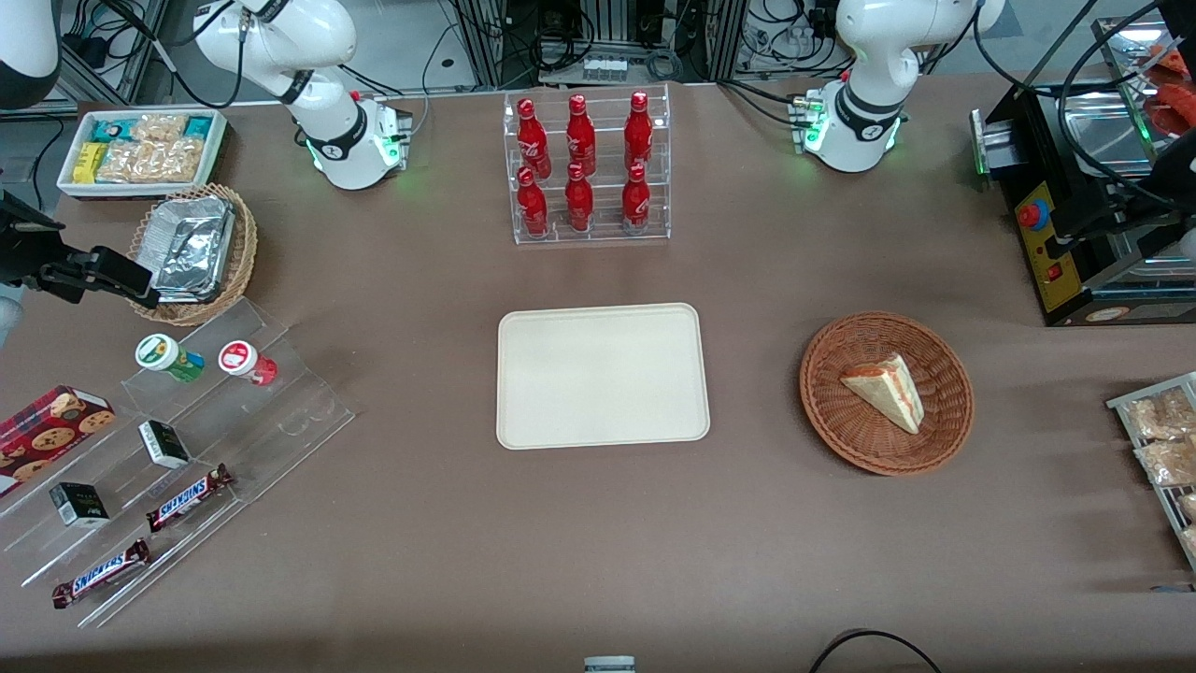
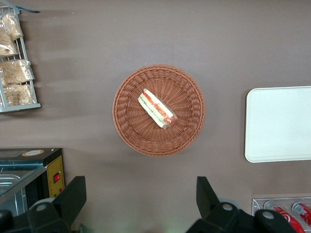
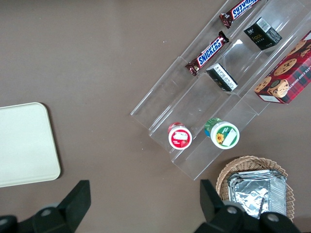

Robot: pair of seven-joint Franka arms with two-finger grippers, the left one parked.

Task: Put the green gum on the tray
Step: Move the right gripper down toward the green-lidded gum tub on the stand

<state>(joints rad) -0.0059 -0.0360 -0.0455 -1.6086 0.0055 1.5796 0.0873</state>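
Observation:
The green gum (image 1: pixel 168 356) stands on the upper step of a clear acrylic display stand (image 1: pixel 280 411) toward the working arm's end of the table, beside a like-sized red bottle (image 1: pixel 245 361). In the right wrist view the green gum (image 3: pixel 222 133) shows its white lid, with the red bottle (image 3: pixel 179 136) beside it. The cream tray (image 1: pixel 603 374) lies bare at the table's middle; it also shows in the right wrist view (image 3: pixel 24 145). My gripper (image 1: pixel 131 279) hangs open and empty above the table, farther from the front camera than the gum, beside the foil basket. Its fingers (image 3: pixel 80 194) stand wide apart.
A wicker basket holding a crumpled foil tray (image 1: pixel 192 248) sits under my gripper. The stand also carries Snickers bars (image 1: pixel 187 497), small black boxes (image 1: pixel 163 443) and a cookie box (image 1: pixel 47 430). A cola bottle rack (image 1: pixel 584 168) and a sandwich basket (image 1: pixel 886 393) stand elsewhere.

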